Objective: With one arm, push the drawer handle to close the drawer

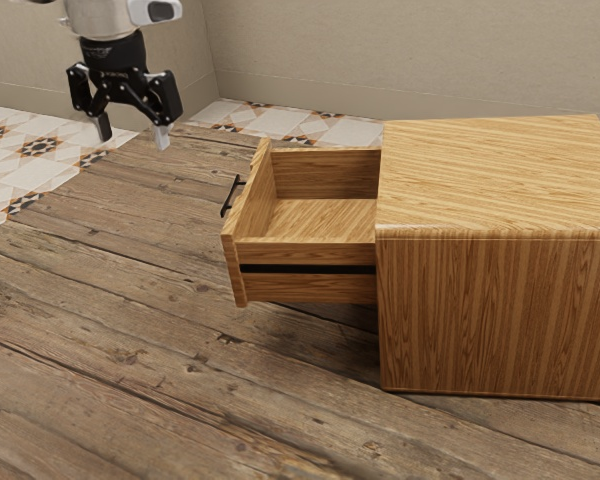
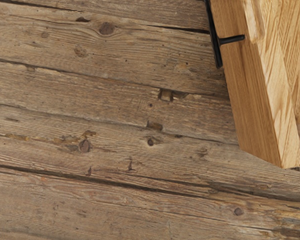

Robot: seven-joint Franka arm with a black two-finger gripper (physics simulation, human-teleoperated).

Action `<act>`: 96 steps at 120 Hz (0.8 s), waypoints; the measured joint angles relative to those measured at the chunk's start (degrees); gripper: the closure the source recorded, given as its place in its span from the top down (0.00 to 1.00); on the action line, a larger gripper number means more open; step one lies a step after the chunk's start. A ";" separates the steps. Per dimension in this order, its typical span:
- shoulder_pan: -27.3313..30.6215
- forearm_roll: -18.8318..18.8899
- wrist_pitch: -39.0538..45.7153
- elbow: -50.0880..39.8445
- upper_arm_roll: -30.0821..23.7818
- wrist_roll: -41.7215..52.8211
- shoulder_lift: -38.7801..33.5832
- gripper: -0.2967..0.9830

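In the exterior view, held the gripper (image 1: 133, 140) wide open, with fingers (image 1: 162, 137) set well apart and touching neither handle nor drawer. Kept to the exterior view's upper left, raised above the plank floor (image 1: 130, 290) near the edge bordered by tiles (image 1: 45, 150), and well apart from the drawer (image 1: 325, 218). Pointed the fingertips downward, at the end of a pale arm (image 1: 102, 20) coming in from above. Saw the drawer standing far out of the cabinet (image 1: 495, 315), toward the exterior view's left, with an empty-looking tray of striped, honey-coloured wood and a dark strip along the side. Found the handle (image 1: 231, 197), a thin black bar on short posts, on the outer face of the drawer, between gripper and cabinet. Noted a boxy cabinet with straight edges and bold grain, weathered grey-brown planks, cream tiles patterned in orange and black, and plain beige walls (image 1: 300, 65) behind. In the wrist view, looked down on rough boards with dark knots, long seams and chipped holes. Caught the black handle beside the smooth, pale drawer front, with a post meeting the wood, and the drawer's inside just beyond the upper edge of that front.
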 joint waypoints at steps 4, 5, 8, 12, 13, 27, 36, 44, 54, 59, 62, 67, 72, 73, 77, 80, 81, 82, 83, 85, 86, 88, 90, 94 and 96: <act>-0.16 0.01 0.42 -0.01 0.01 0.24 0.05 0.77; -0.20 0.01 0.51 -0.03 0.03 0.30 0.06 0.77; -0.45 0.02 0.77 -0.06 0.23 0.46 0.05 0.77; -0.92 0.02 1.07 -0.09 0.81 0.70 0.01 0.77; -0.97 0.01 1.14 -0.09 0.94 0.76 -0.01 0.77; -0.37 -0.20 1.45 -0.13 3.30 1.47 -0.13 0.77; 2.09 -0.26 1.36 -0.27 3.97 0.14 0.23 0.77; 3.24 -0.31 1.34 -0.19 4.10 -3.42 0.73 0.77; 3.03 -0.58 2.15 -0.59 4.26 -9.97 1.49 0.77; 2.55 -0.53 3.92 -2.74 4.34 -13.94 1.47 0.77; 2.16 -0.34 5.00 -3.95 4.37 -16.46 1.44 0.77; 1.35 -0.11 6.54 -5.27 4.42 -20.58 1.45 0.77; 0.42 0.04 7.90 -7.15 4.51 -24.55 1.08 0.77; 0.24 0.05 8.21 -7.80 4.51 -25.32 0.75 0.77; -0.20 0.07 9.41 -10.53 4.52 -28.24 -0.63 0.77; -0.01 0.05 10.21 -11.90 4.52 -30.33 -1.25 0.77; 0.17 0.04 10.50 -12.32 4.51 -31.01 -1.40 0.77; 0.35 0.04 10.80 -12.77 4.51 -31.68 -1.53 0.77; 0.56 0.03 11.20 -13.46 4.51 -32.34 -1.69 0.76; 1.02 0.01 11.99 -14.71 4.51 -33.65 -1.99 0.75; 1.26 0.00 12.39 -15.27 4.51 -34.29 -2.12 0.74; 1.70 -0.03 13.19 -16.35 4.51 -35.55 -2.35 0.71; 2.06 -0.05 13.97 -17.33 4.51 -36.80 -2.51 0.68; 2.52 -0.13 15.40 -18.92 4.51 -39.27 -2.70 0.61; 2.64 -0.21 16.09 -19.46 4.51 -40.52 -2.72 0.57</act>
